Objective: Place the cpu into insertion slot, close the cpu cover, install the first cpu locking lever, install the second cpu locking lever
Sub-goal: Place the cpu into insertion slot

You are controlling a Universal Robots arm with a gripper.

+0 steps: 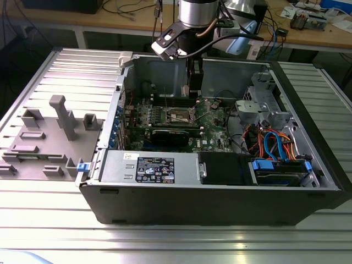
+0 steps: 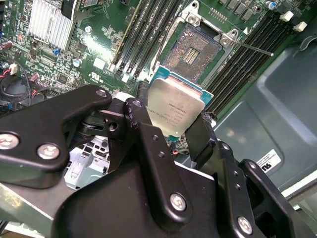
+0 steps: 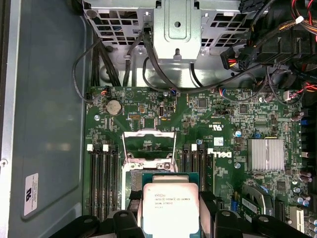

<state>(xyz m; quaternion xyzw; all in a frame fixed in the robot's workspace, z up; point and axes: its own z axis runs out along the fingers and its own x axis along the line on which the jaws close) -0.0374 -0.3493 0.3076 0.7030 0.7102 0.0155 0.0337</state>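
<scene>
Alignment, I judged, mattered most: my black gripper (image 2: pixel 171 122) clamped the square silver-grey cpu (image 2: pixel 176 108) near the dark square insertion slot (image 2: pixel 191 49).

Ribbed metal table (image 1: pixel 165 242), cluttered wooden bench (image 1: pixel 324 37)

cpu: flat square cpu (image 2: pixel 176 111) with a silver-grey metal top and a teal-green edge, printed face showing; clamped edge to edge by the black pincer (image 3: pixel 171 220), hanging over the green board beside the socket, not seated.
insertion slot: small square dark insertion slot (image 1: pixel 179 114) with a silver metal rim, contact field bare; at 12 o'clock just off the exterior view's centre, the pincer at 1 o'clock of it.
cpu cover: thin silver metal windowed cpu cover (image 3: pixel 148 133), swung up off the slot.
locking lever: thin silver wire locking lever (image 2: pixel 252 48), slanting away from a slot corner.
</scene>
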